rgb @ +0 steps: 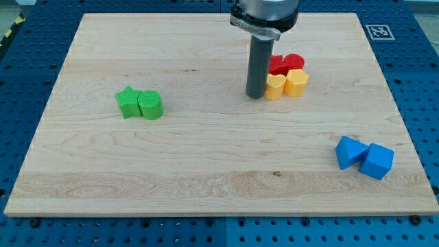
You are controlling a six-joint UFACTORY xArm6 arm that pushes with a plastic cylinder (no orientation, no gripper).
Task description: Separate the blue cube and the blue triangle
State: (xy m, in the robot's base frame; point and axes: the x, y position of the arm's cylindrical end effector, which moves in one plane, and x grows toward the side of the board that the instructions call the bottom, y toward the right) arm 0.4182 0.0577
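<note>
And here we are with the job barely underway, by the look of it: the blue cube point(377, 162) and the blue triangle point(350, 151) sit pressed against each other at the near right corner of the desk point(206, 171), the triangle on the left, the cube on the right and a touch nearer, no gap showing between them. So nothing of the separation is done yet, as far as this view tells. My tip point(255, 95) is up at the far side, right of centre, planted just left of a tight little cluster: a yellow block point(275, 86) touching or almost touching the rod, a second yellow block point(296, 81) to its right, and two red blocks point(286, 64) tucked behind them. That puts the tip well apart from the blue pair, with open wood between. Over on the left, a green star point(127, 101) and a green rounded block point(151, 106) huddle together, far out of the action. There is no pincer on this arm at all, just the straight rod, so nothing is spread or pinched. What is left, I judge, is everything: travel down to the near right, get the tip into the seam between the two blue pieces, and push one away.
</note>
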